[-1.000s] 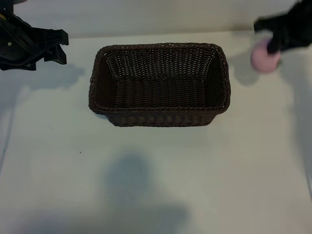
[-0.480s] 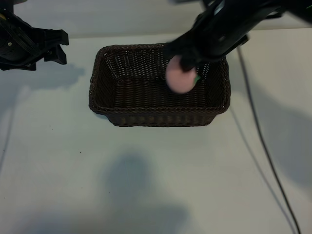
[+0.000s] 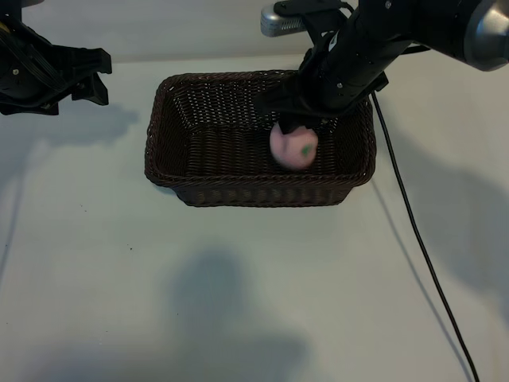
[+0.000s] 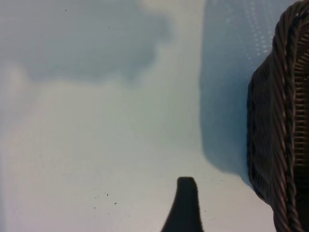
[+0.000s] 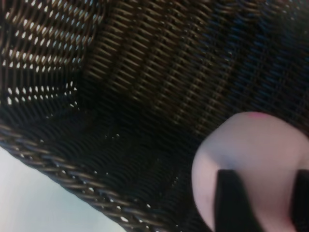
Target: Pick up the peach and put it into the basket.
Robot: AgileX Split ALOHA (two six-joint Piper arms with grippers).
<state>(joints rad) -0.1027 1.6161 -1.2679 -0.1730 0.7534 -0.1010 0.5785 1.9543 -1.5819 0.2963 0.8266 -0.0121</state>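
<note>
Plainly, no brand, label or writing can be read on anything here. The basket [image 3: 259, 139] is a rectangular dark-brown wicker one with rounded corners, deep sides and a braided rim; light shows through the open weave of its walls (clearest in the right wrist view). It stands on a pale, matte counter [image 3: 254, 294].

The peach [image 3: 294, 146] is round, pale pink and matte, with a small green mark on its skin. It sits within the basket's outline, toward the right end, just under the right claw [image 3: 296, 127]. The right arm is black and reaches in over the far rim. In the right wrist view two dark fingertips [image 5: 234, 203] lie across the peach's surface, but whether they grip it or stand loose around it cannot be told.

A thin black cable [image 3: 417, 239] trails from the right arm across the counter.

The left claw [image 3: 91, 76] is parked at the counter's far left corner, well apart from the basket, its fingers spread open and holding nothing.
</note>
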